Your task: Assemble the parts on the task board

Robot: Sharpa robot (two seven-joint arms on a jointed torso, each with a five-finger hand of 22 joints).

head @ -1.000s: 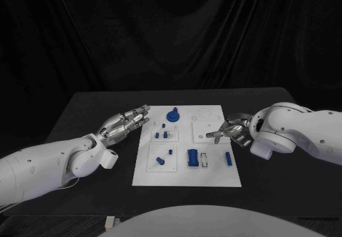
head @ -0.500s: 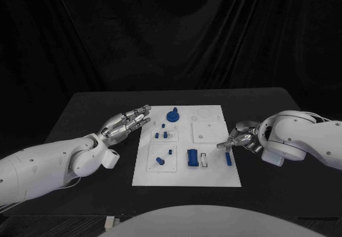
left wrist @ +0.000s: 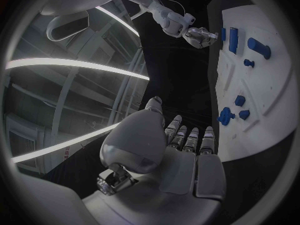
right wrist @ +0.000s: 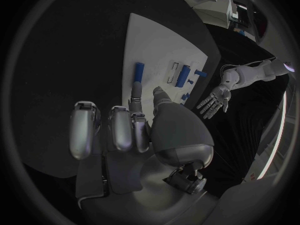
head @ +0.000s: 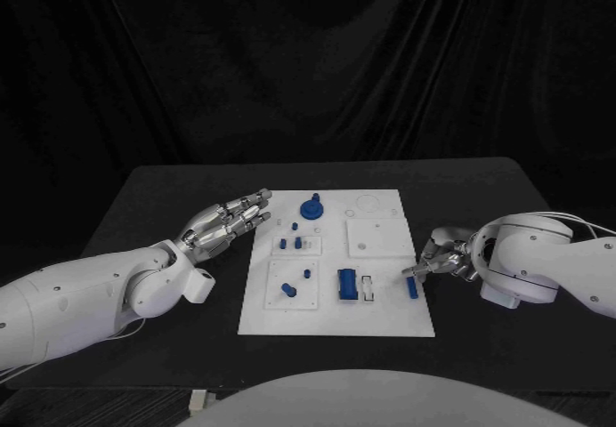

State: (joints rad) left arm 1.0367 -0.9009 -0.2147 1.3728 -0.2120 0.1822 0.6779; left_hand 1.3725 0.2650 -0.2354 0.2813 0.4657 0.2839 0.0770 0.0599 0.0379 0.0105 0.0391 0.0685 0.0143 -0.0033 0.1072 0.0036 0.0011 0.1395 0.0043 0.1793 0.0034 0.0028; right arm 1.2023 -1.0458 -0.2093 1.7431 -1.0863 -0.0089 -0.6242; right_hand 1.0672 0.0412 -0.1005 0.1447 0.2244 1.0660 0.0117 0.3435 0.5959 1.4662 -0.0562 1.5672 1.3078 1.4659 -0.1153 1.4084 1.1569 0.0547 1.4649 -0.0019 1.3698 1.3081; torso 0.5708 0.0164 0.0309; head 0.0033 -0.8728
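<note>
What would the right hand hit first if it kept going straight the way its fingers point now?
Most likely the long blue part lying by the right edge of the task board. The right hand points its fingers at it from just beside the board; whether they are above it or level with it is unclear.

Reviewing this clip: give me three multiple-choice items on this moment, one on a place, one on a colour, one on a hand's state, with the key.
1. Where is the right hand?
A. at the task board's right edge, by the blue bar
B. over the board's far left corner
C. off the table

2. What colour are the parts on the board?
A. red
B. blue
C. green

3. How is the left hand?
A. gripping a part
B. pressing the board
C. open, holding nothing

Key: A, its fingers reach toward the bar; B, every piece is blue; C, its fingers lie extended beside the board.
</note>
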